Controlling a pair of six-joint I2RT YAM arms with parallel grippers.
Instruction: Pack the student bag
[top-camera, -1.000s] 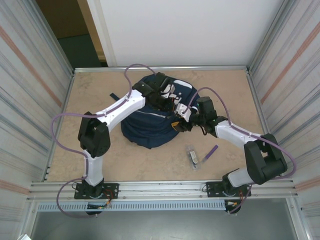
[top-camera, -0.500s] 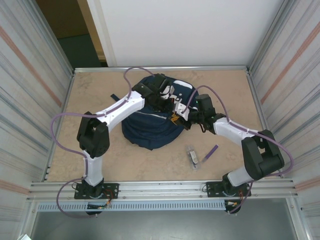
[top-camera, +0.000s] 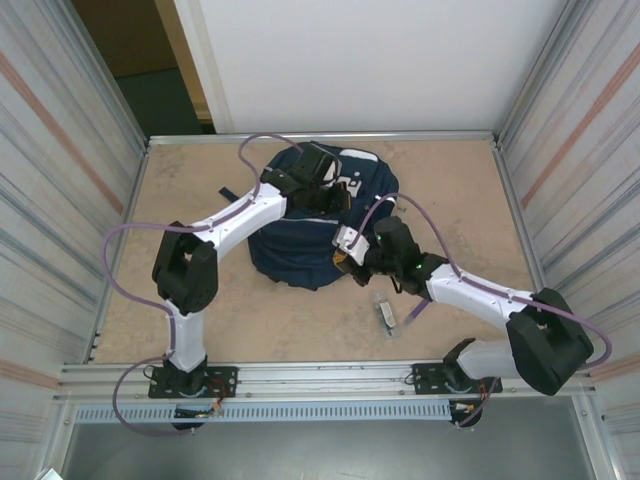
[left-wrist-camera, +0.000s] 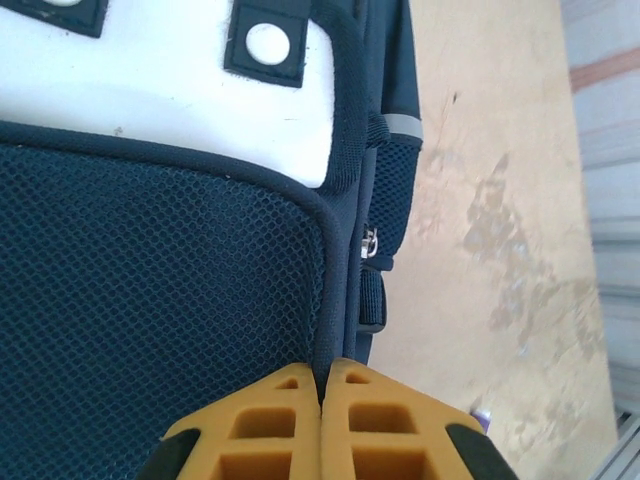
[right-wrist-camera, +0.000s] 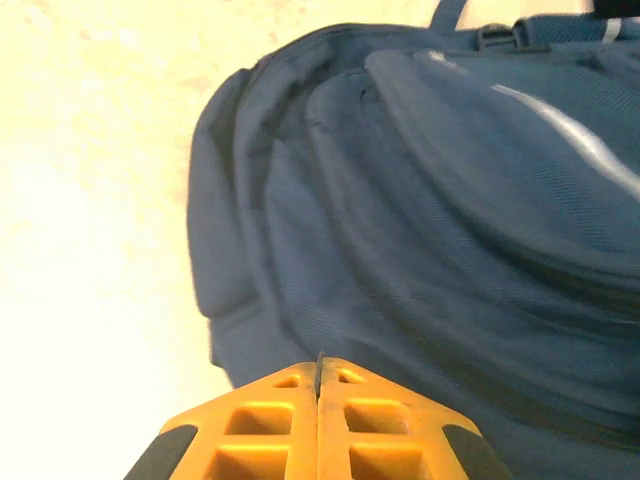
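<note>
Since one second ago the right gripper (top-camera: 345, 261) has drawn back from the top of the student bag (top-camera: 298, 252) toward 6 o'clock, and its fingers have come together. The bag has also shifted a little toward 1 o'clock, together with the left gripper (top-camera: 336, 196).

Now the bag lies on the table (top-camera: 185, 185) near its middle, slightly toward 12 o'clock. In the top view the left gripper is over the bag's part at 12 o'clock, next to a white patch. In the left wrist view its yellow fingers (left-wrist-camera: 380, 420) are clenched, and the bag's dark piping runs straight into the line where they meet; I cannot tell if fabric is pinched there.

The right gripper is at the bag's edge at 5 o'clock. In the right wrist view its fingers (right-wrist-camera: 270, 420) are pressed together with nothing visible between them, and the bag (right-wrist-camera: 450, 200) lies just beyond.

A small grey object (top-camera: 385, 312) and a purple pen (top-camera: 421, 302) lie on the table at 5 o'clock from the bag.
</note>
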